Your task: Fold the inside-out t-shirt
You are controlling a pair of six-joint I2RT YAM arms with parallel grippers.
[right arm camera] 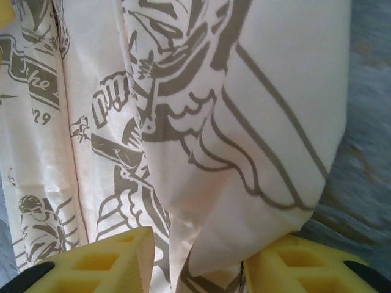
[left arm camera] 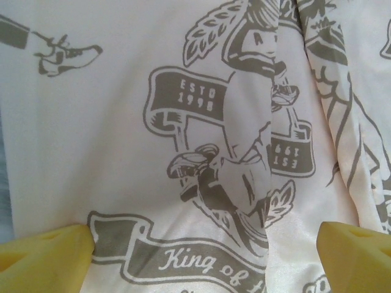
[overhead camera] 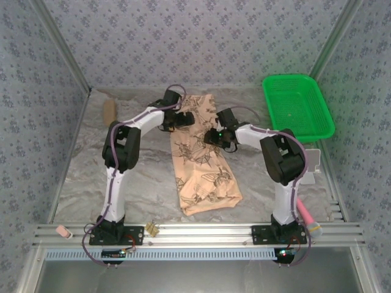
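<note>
On the table [overhead camera: 79,174] the t-shirt [overhead camera: 204,177] lies as a long narrow band. We judge the lengthwise folds done and its far end due to be pinched next. The left gripper [left arm camera: 204,244] hovers wide open over the print, while the right gripper [right arm camera: 198,256] straddles a raised edge fold — we cannot tell if it grips. The green basket [overhead camera: 268,101] sits well apart.

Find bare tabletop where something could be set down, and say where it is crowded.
Free: the wide table stretch between left wall and left arm; a smaller patch between t-shirt and right arm. Crowded: the shirt's far half, under left pincer and right pincer.
</note>
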